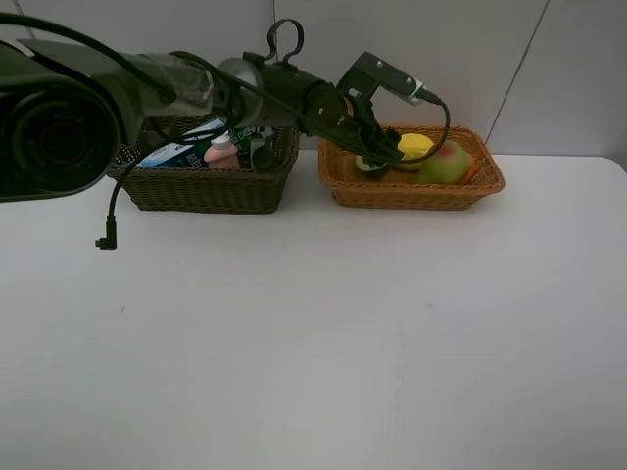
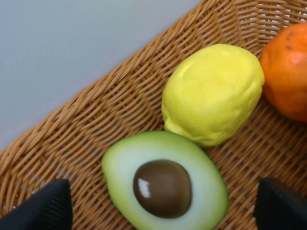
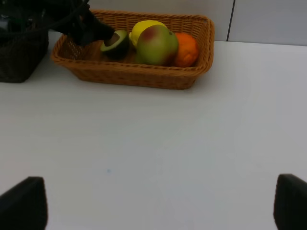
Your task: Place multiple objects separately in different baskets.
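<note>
My left claw (image 2: 163,203) is spread wide over the orange-tan basket (image 2: 72,129), pinching nothing; the halved avocado (image 2: 163,182) lies cut side up between its fingertips, touching the lemon (image 2: 213,93) (the orange (image 2: 288,72) sits just beside that). My right claw (image 3: 158,203) hangs spread above the bare desk (image 3: 153,143). The mango (image 1: 446,164) shares the basket.

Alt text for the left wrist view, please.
A halved avocado lies cut face up, pit showing, on the floor of the light orange-tan basket, between the open left gripper's dark fingertips. A lemon touches it; an orange sits beyond.
</note>
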Robot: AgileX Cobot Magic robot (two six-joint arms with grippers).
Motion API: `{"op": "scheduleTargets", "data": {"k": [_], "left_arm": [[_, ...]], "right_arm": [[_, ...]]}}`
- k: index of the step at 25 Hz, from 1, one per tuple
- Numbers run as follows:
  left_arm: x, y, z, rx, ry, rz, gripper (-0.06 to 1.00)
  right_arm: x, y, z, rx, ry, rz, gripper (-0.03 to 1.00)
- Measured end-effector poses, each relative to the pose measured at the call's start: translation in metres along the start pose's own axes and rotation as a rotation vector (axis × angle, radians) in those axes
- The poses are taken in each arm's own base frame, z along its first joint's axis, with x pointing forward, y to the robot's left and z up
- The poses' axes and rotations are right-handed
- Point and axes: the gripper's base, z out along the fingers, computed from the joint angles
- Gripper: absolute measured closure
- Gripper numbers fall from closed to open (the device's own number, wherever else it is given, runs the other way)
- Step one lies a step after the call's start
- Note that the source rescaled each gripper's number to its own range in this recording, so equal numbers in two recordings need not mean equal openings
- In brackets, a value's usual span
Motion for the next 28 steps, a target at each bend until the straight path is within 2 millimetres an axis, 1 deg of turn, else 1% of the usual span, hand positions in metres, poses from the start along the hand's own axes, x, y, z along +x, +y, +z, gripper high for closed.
{"op": "scheduleTargets", "data": {"k": [6,9,11,17,20,25,28], "left_arm": [[0.0,-0.001,0.0,0.008,0.005,-0.043,-0.06],[0.004,-0.001,-0.001,0.016,0.057,-0.054,-0.06],[0.002,-0.002,-0.006,0.02,0.092,-0.053,-0.06],[-0.025,0.0,-0.041,0.033,0.162,-0.022,-0.06],[-0.035,0.001,-0.06,0.041,0.219,-0.013,-0.06],[-0.048,0.001,-0.092,0.057,0.324,-0.007,-0.06],[-0.051,0.001,-0.111,0.068,0.39,-0.006,-0.06]], "right_arm": [[0.0,0.0,0.0,0.0,0.0,0.0,-0.03],[0.0,0.0,0.0,0.0,0.0,0.0,-0.03],[0.0,0.0,0.0,0.0,0.0,0.0,-0.03],[0.0,0.0,0.0,0.0,0.0,0.0,-0.03],[0.0,0.0,0.0,0.0,0.0,0.0,-0.03],[0.0,0.0,0.0,0.0,0.0,0.0,-0.03],[0.0,0.0,0.0,0.0,0.0,0.0,-0.03]]}}
